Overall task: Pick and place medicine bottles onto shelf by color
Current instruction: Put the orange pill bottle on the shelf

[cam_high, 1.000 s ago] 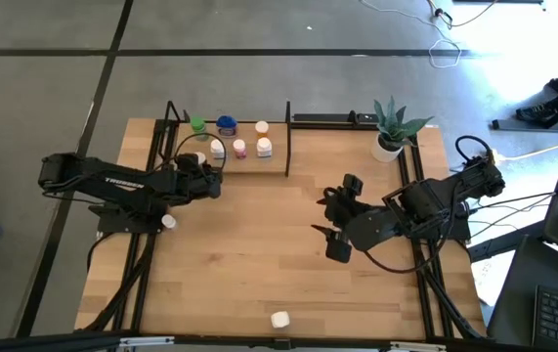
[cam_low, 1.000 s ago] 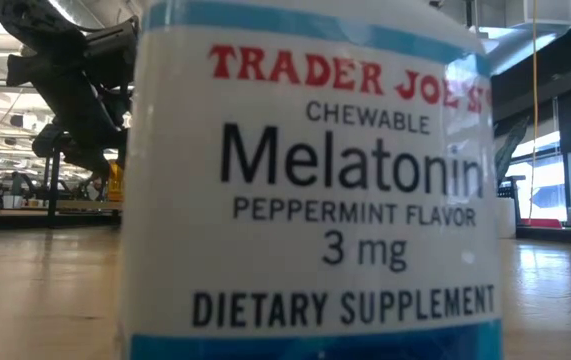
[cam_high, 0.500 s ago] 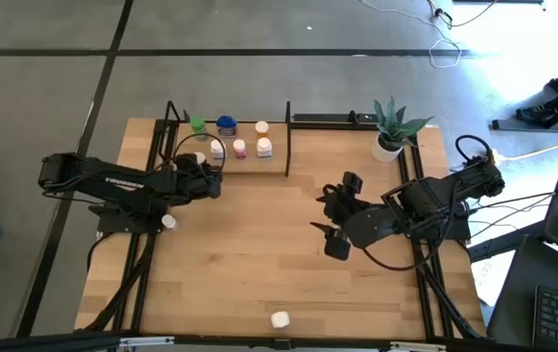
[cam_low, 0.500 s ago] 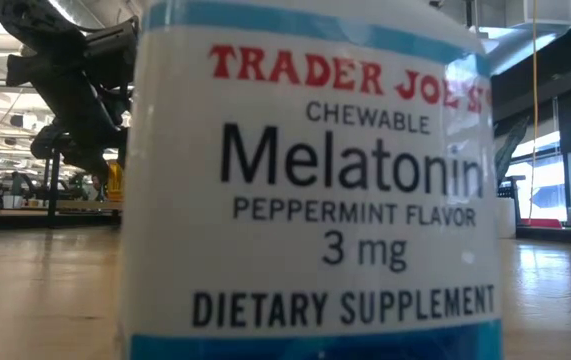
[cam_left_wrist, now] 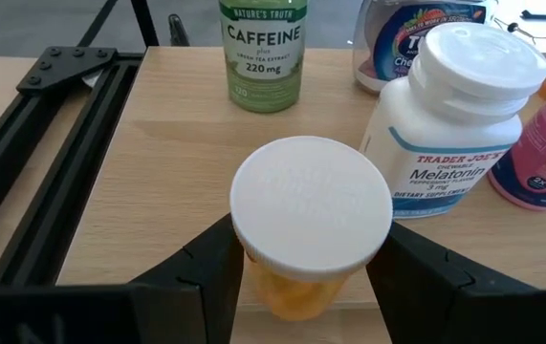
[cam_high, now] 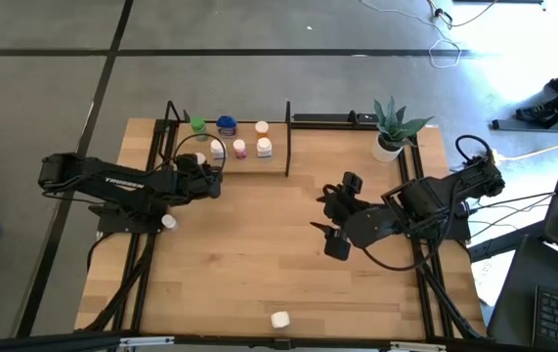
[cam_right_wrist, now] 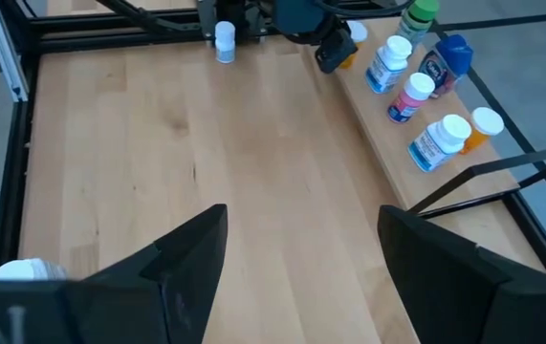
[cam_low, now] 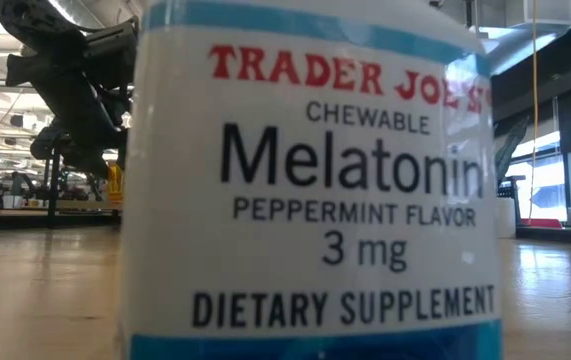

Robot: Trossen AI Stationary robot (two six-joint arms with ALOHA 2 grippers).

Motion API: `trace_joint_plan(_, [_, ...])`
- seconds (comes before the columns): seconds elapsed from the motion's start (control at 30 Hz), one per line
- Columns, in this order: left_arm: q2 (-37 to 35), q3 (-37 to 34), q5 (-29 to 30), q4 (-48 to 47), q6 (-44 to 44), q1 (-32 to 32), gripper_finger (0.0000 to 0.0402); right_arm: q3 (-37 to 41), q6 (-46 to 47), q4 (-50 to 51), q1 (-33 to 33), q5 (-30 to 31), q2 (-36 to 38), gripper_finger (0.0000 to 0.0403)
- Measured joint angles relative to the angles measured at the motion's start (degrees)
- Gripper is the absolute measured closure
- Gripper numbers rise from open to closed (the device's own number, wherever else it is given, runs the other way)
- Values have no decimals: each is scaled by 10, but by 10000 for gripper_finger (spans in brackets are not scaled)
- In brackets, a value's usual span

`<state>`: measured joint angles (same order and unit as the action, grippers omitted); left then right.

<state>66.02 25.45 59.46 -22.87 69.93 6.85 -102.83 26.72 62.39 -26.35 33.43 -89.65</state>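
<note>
The left hand (cam_left_wrist: 306,253) is grasping an orange bottle with a white cap (cam_left_wrist: 311,215), one finger on each side of it, at the front edge of the shelf (cam_high: 249,166), on its left part. In the left wrist view the bottle's base is hidden, so I cannot tell whether it stands on the board.

Six more bottles show on the shelf from above: a green caffeine bottle (cam_high: 197,124), a blue one (cam_high: 226,124), an orange one with a white cap (cam_high: 262,128), a white melatonin bottle (cam_high: 217,149), a pink one (cam_high: 239,149) and another white one (cam_high: 264,149). The melatonin bottle stands just beside the held bottle.

Two further bottles are on the desk (cam_high: 259,254): a small white-capped one (cam_high: 168,222) beside the left arm, and a white one (cam_high: 279,320) near the front edge, which fills the low view with its melatonin label.

The right hand (cam_high: 334,221) hangs released over the middle-right of the desk, fingers spread wide with nothing between them. One potted plant (cam_high: 393,127) stands at the far right corner.
</note>
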Motion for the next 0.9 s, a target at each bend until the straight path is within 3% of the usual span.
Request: trace_joint_plan(0.9, [0,0,-5,-2,-12,19,202,0,0,0,4,0,0,130])
